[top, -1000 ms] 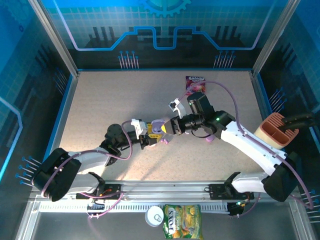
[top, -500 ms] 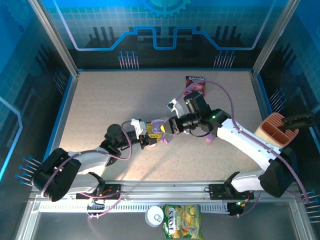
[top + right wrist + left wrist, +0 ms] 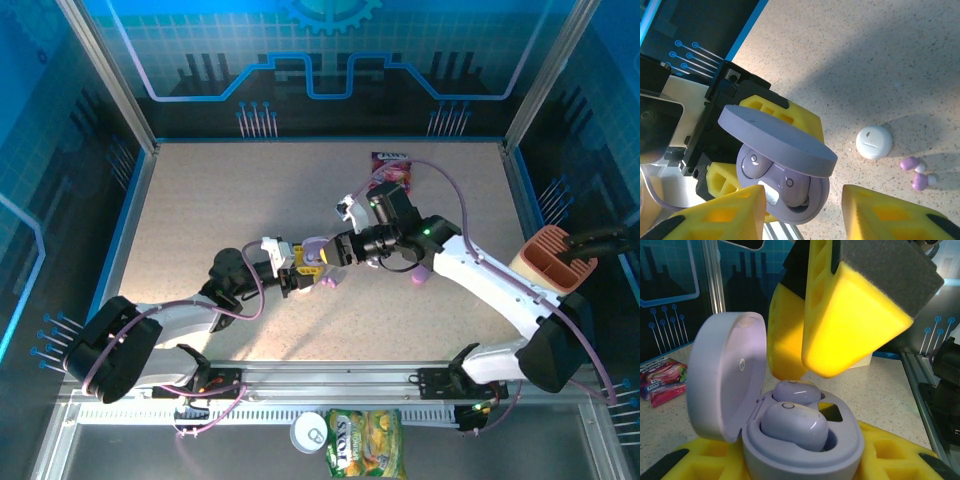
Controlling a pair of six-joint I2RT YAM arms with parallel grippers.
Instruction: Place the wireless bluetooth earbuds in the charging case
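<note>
Two purple earbuds (image 3: 794,420) sit in the wells of the open charging case (image 3: 805,460). Right hand (image 3: 802,210), just above the case, has parted, empty; left hand (image 3: 292,270) clamps the case. Insertion appears complete.

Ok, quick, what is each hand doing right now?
Left hand: closed on the open purple charging case.
Right hand: open, empty, just above that case.
</note>
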